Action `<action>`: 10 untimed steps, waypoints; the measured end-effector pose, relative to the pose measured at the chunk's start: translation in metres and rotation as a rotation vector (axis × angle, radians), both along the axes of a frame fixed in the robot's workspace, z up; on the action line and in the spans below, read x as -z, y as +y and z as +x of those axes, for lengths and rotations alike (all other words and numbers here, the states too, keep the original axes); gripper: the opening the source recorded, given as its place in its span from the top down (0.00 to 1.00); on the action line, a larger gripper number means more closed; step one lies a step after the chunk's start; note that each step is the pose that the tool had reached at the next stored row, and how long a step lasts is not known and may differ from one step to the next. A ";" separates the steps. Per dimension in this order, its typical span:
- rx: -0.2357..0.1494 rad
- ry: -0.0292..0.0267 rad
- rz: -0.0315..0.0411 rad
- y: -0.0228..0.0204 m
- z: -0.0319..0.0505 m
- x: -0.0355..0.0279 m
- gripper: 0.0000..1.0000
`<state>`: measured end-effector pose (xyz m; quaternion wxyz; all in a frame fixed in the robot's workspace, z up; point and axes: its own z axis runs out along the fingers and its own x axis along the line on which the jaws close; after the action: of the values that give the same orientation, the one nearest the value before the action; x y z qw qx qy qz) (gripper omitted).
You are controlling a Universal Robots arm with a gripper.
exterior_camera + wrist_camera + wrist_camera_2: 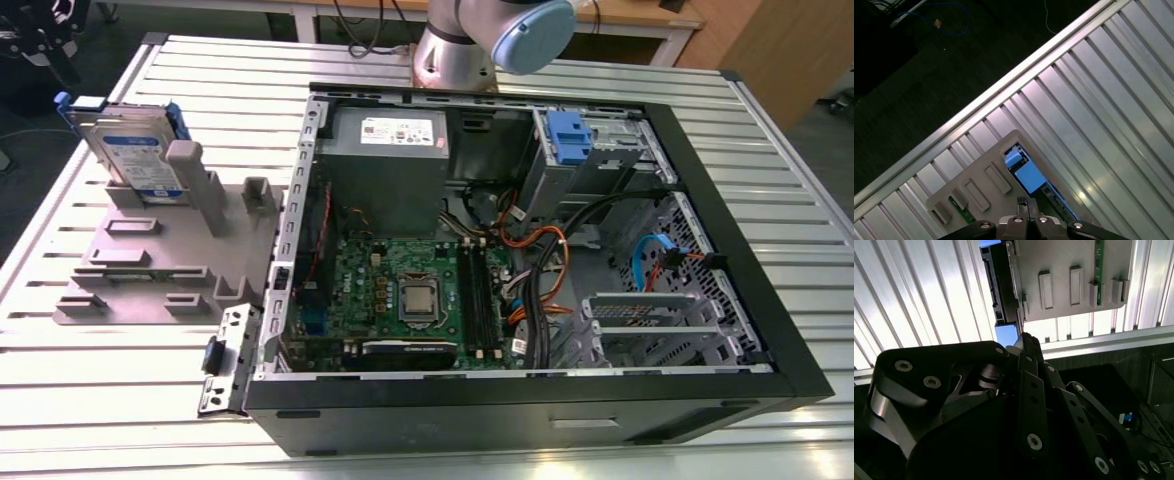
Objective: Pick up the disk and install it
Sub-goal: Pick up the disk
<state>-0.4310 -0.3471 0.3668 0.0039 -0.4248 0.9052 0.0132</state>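
The disk (130, 150) stands on edge in a slot at the far end of a grey holder (160, 255), on the table at the exterior view's left. It is silver with a white-and-blue label and a blue bracket. In the first wrist view the disk (1026, 176) shows edge-on from above, just ahead of my gripper (1026, 204). My gripper (1026, 338) hangs above the disk (1000, 287) with its fingers shut together and nothing between them. In the exterior view the gripper (38, 48) is a dark shape up and left of the disk.
An open computer case (747, 250) lies on the slatted metal table (107, 400), with a grey power supply (387, 135), a blue latch (567, 135) by the drive bay, the motherboard and cables inside. The arm's base (461, 45) stands behind the case. The table edge runs close to the holder.
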 end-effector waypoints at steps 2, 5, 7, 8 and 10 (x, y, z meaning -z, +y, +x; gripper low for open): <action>0.000 0.0000 0.0000 0.0000 0.0000 0.0000 0.89; 0.000 0.0000 0.0000 0.0000 0.0000 0.0000 0.89; -0.001 0.0000 0.0000 0.0000 0.0000 0.0000 0.89; -0.002 0.0001 0.0000 0.0000 0.0000 0.0000 0.89; -0.004 0.0000 0.0000 0.0000 0.0000 0.0000 0.89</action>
<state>-0.4310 -0.3471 0.3668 0.0038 -0.4266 0.9044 0.0132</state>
